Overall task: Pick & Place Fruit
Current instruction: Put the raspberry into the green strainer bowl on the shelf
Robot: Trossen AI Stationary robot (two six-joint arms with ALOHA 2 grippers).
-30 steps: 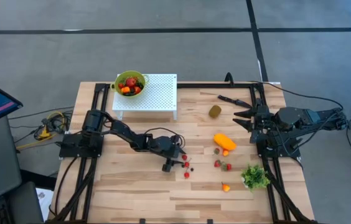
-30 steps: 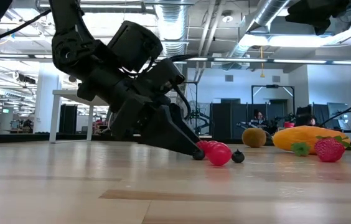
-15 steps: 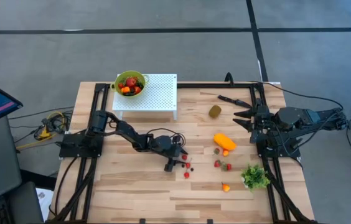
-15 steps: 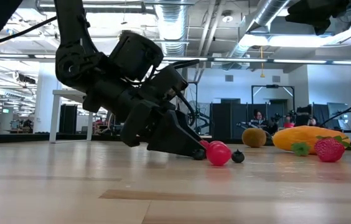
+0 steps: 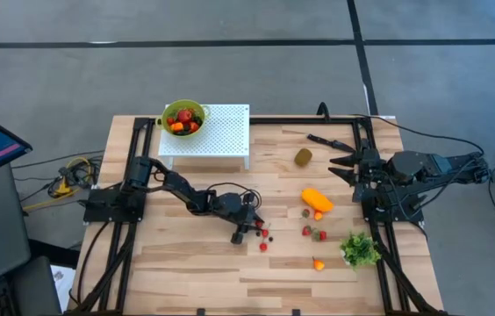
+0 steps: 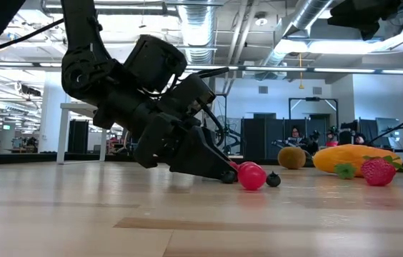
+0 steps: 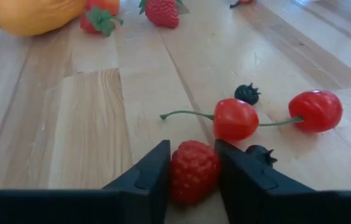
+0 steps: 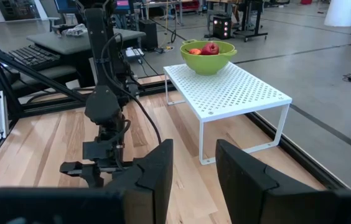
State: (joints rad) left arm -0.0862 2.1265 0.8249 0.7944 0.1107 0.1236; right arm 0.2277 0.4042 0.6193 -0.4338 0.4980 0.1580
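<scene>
While the left tool [image 7: 191, 180] lies low on the desk [image 7: 88, 124], its fingers grip a raspberry [image 7: 193, 171] whose long axis points forward. Two cherries [image 7: 236, 119] lie just ahead. The right tool [image 8: 193, 163] waits, slightly open.

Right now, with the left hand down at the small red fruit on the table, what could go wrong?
The left hand has its fingers on a bumpy red raspberry near their tips, so it could slip out on lifting. Two smooth red stemmed cherries and a small dark berry lie close beside it; the fingers might nudge or drag them. The right hand waits at the table's right edge.
</scene>
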